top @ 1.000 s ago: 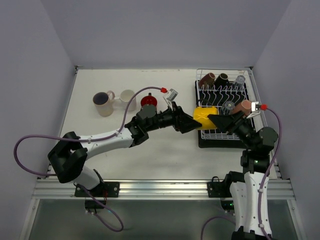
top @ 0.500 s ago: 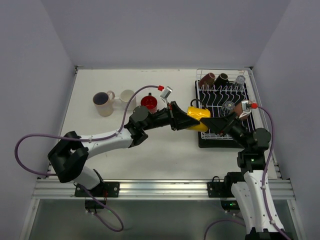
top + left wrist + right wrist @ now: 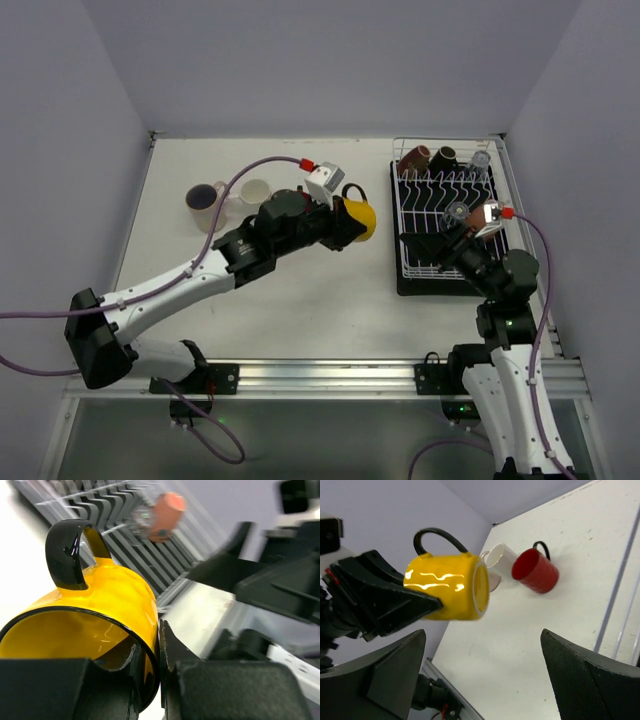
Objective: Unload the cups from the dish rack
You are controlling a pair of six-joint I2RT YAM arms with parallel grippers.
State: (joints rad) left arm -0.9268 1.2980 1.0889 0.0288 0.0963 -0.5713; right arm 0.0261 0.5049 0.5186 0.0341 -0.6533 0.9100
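My left gripper (image 3: 347, 228) is shut on the wall of a yellow cup (image 3: 361, 215) with a black handle, held in the air left of the dish rack (image 3: 400, 200). In the left wrist view one finger sits inside the yellow cup (image 3: 100, 605) and the other outside, at the left gripper (image 3: 156, 645). My right gripper (image 3: 424, 246) stands open and holds nothing over the rack's near left part; its wrist view shows the yellow cup (image 3: 447, 587) apart from the right gripper (image 3: 485, 675). A brown cup (image 3: 415, 157), a black cup (image 3: 443, 156) and a clear glass (image 3: 481, 158) remain at the rack's far end.
A pale mug with a purple inside (image 3: 205, 206) and a white mug (image 3: 255, 192) stand on the table at the far left. A red mug (image 3: 535, 570) stands beside the white mug (image 3: 495, 556). Another clear glass (image 3: 457, 211) sits mid-rack. Grey walls enclose the table.
The left gripper closed on the yellow cup and carried it up and left, away from the rack. The right gripper opened wider and let the cup go.
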